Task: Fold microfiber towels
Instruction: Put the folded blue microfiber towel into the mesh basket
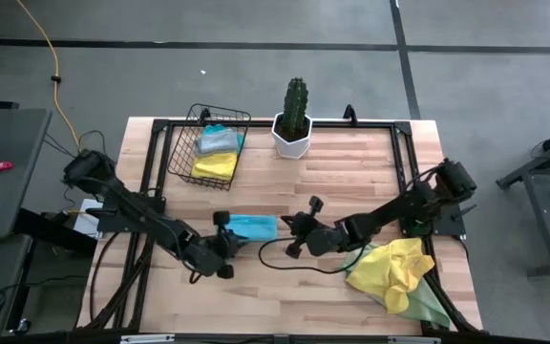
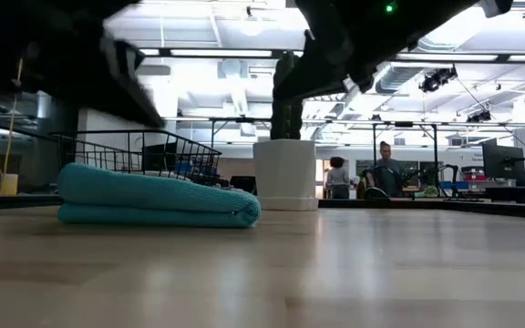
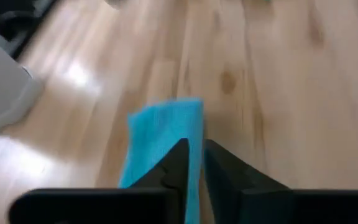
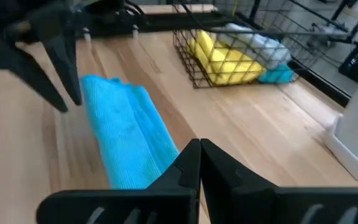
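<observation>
— Towels first: where did the turquoise one (image 1: 253, 227) lie?
— Folded on the table (image 1: 285, 287), mid-table, between the two arms. On its left, the left end effector (image 1: 223, 245) hovered at the towel's edge, fingers (image 3: 174, 163) a narrow gap apart, nothing gripped.
— And behind?
— A wire basket (image 1: 184, 148) held yellow, grey and blue towels; a potted cactus (image 1: 294, 117) stood beside it.
— The right side?
— The right end effector (image 1: 304, 227) was fully closed, empty, just beside the towel. Farther right, a yellow towel (image 1: 390, 268) lay crumpled over a pale green one (image 1: 430, 304).
</observation>
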